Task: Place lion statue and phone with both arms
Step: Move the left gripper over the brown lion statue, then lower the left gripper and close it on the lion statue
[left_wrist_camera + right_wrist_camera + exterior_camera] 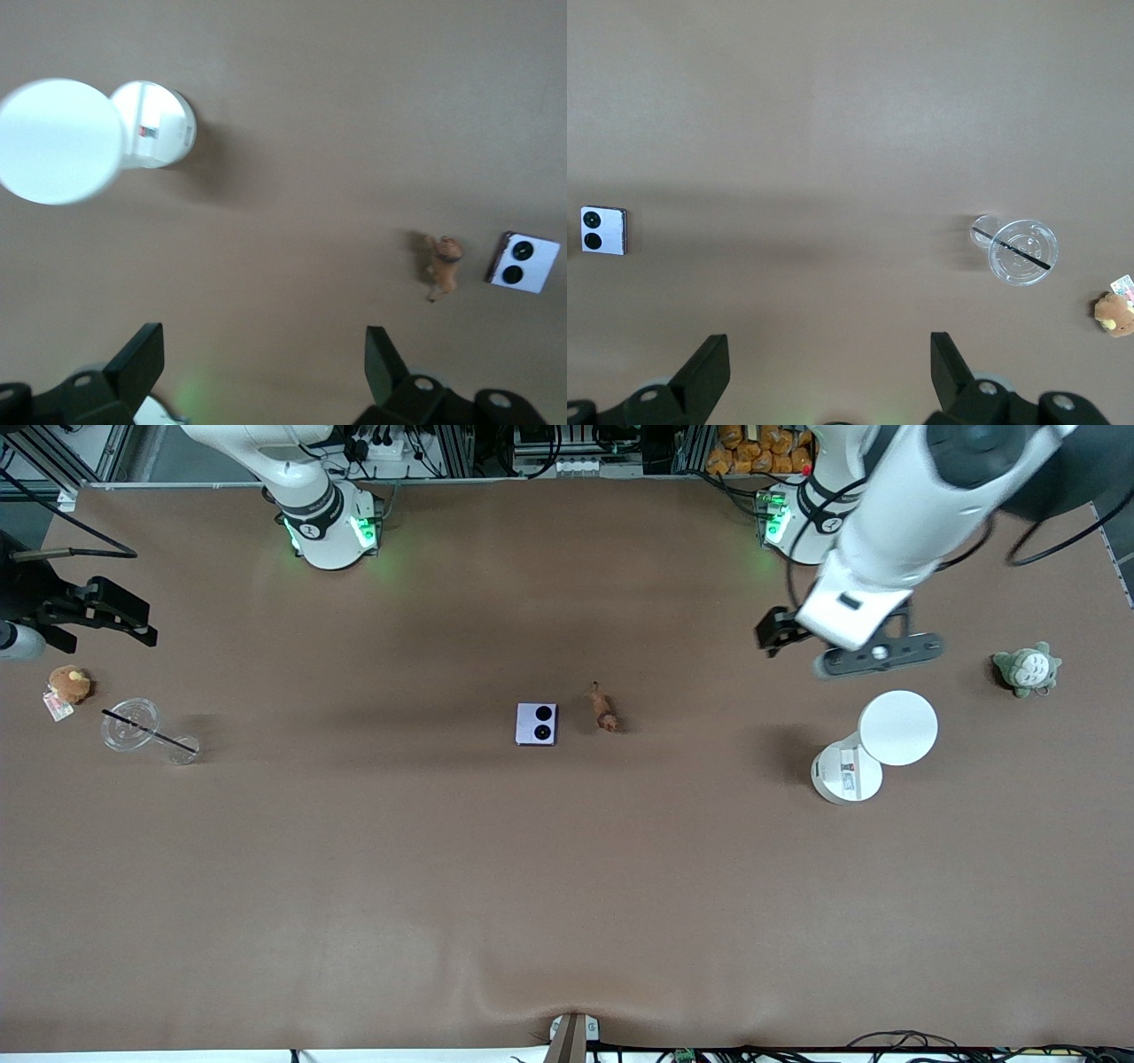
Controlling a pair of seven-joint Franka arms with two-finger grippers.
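Front view: the lavender phone (537,724) and the tiny reddish-brown lion statue (605,710) lie just beside each other at the table's middle, the lion toward the left arm's end. Because they sit so close, one claw reaching in could likely nudge the other item. The left gripper (264,359) hangs near the white cup (848,773), spread wide, empty. The right gripper (829,367) hovers near the clear plastic cup (131,724), likewise wide and empty.

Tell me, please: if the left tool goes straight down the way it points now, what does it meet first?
Probably only the bare table. The left tool is open and points down at empty surface. The white container and the lion statue lie off to the sides, though depth is hard to judge.
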